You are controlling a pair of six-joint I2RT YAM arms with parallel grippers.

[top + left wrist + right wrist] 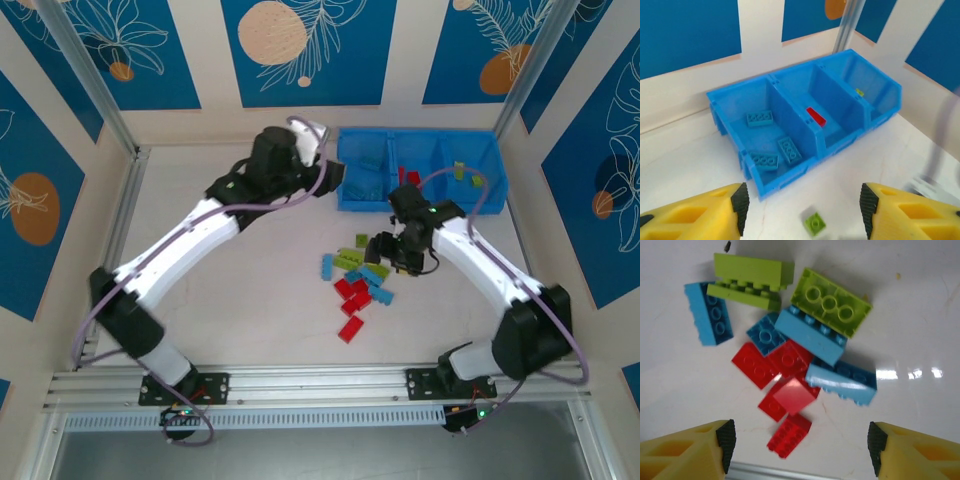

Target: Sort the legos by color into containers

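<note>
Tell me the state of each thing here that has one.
Left pincer: open, empty, facing the tray.
Right pincer: open, empty, over the brick pile.
Tray: upright, holding blue bricks left, red bricks middle, green bricks right.
Brick pile: loose on the table, unsorted, some overlapping.

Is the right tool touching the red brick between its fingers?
Apart. Right wrist view: bare table separates the red brick from both fingers of the right tool.

walls (300,50): blue-cream leaf panels | tabletop (250,300): white | frame (300,383): aluminium
</note>
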